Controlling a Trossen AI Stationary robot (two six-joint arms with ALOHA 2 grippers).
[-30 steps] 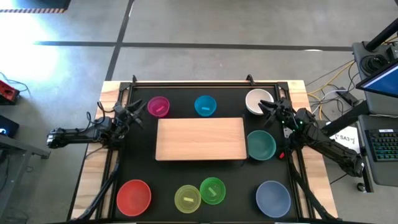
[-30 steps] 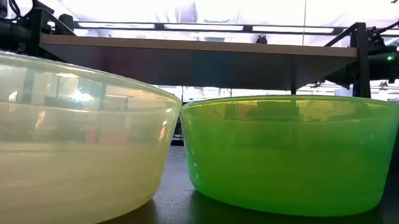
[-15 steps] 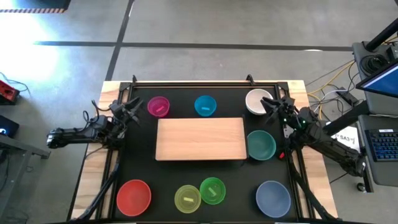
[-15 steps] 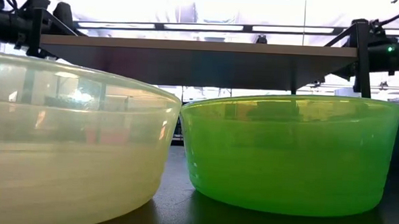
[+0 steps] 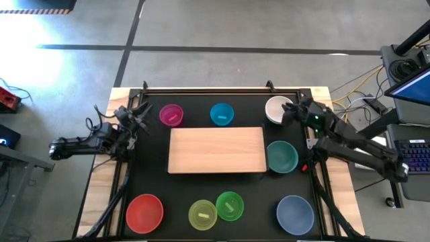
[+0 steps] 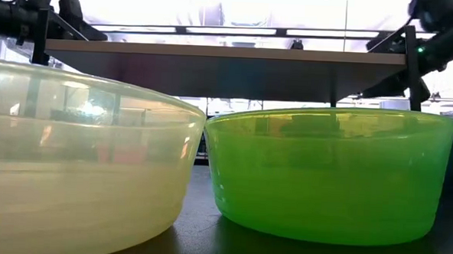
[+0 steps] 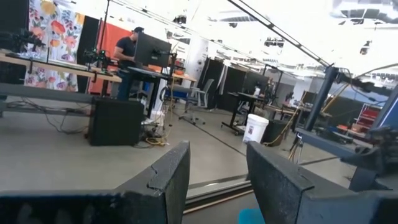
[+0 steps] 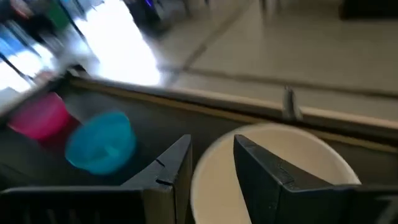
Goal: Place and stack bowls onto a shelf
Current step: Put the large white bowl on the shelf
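Both of my arms have shifted since the earlier frames: the left gripper (image 5: 138, 118) has drawn back toward the table's left edge, away from the magenta bowl (image 5: 171, 115), and the right gripper (image 5: 290, 111) has swung in over the white bowl (image 5: 277, 109). From my left wrist camera the fingers stand apart with nothing between them, looking out into the room, where a person stands at a desk. My right wrist camera shows its fingers parted with a narrow gap, poised just above the white bowl's rim, gripping nothing. The shelf (image 5: 216, 150) sits bare in the middle. Around it lie the cyan bowl (image 5: 222, 114), teal bowl (image 5: 282, 156), blue bowl (image 5: 295, 214), red bowl (image 5: 144, 211), yellow-green bowl (image 5: 202, 214) and green bowl (image 5: 230, 205).
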